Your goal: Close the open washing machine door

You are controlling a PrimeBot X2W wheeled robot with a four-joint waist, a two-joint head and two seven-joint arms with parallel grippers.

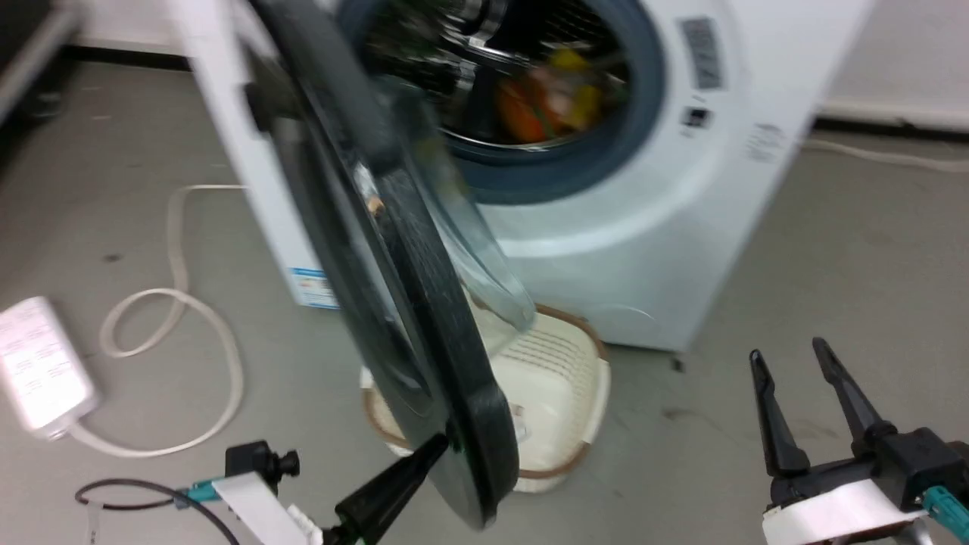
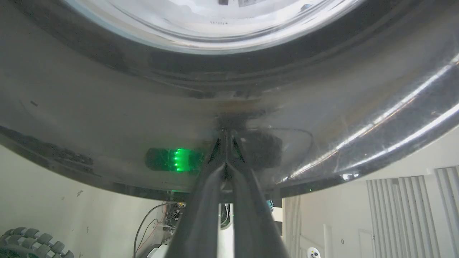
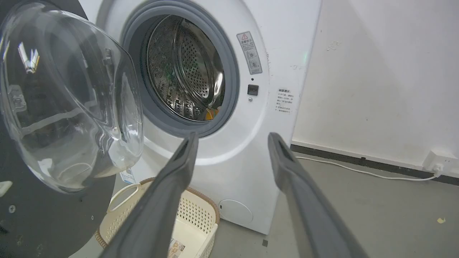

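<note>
Washing machine door [image 1: 424,303] half-open, edge-on

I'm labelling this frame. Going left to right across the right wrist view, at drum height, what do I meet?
In order: door → drum → warning label → small sticker → wall.

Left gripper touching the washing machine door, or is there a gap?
Touching. In the left wrist view the left gripper, shut, meets its own reflection on the glossy washing machine door, with no gap.
</note>
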